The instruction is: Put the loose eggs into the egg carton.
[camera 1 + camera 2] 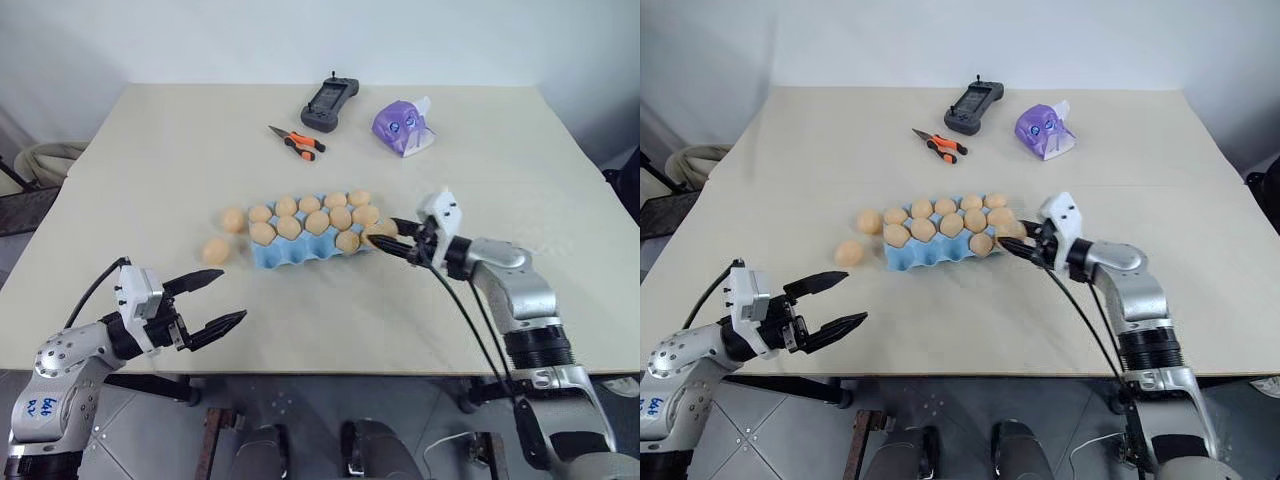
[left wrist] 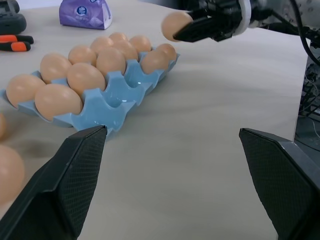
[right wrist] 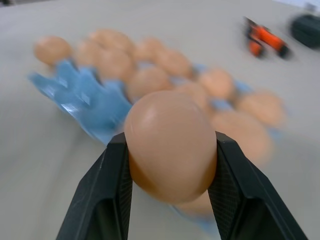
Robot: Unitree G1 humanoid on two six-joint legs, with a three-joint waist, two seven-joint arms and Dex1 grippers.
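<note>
The light blue egg carton [image 1: 276,258] lies mid-table with tan-orange eggs in most of its cups. Two loose eggs [image 1: 234,219] [image 1: 215,250] rest on the table just left of it. My right gripper [image 1: 385,236] is at the carton's right end, a little above it, shut on another egg [image 3: 170,145], which also appears in the left wrist view as the held egg [image 2: 175,25]. My left gripper [image 1: 232,296] hangs open and empty near the table's front edge, in front of and to the left of the carton, apart from the eggs.
At the back of the table lie orange-handled pliers [image 1: 297,143], a black controller [image 1: 329,103] and a purple box [image 1: 402,127]. The table's front edge runs just under both arms.
</note>
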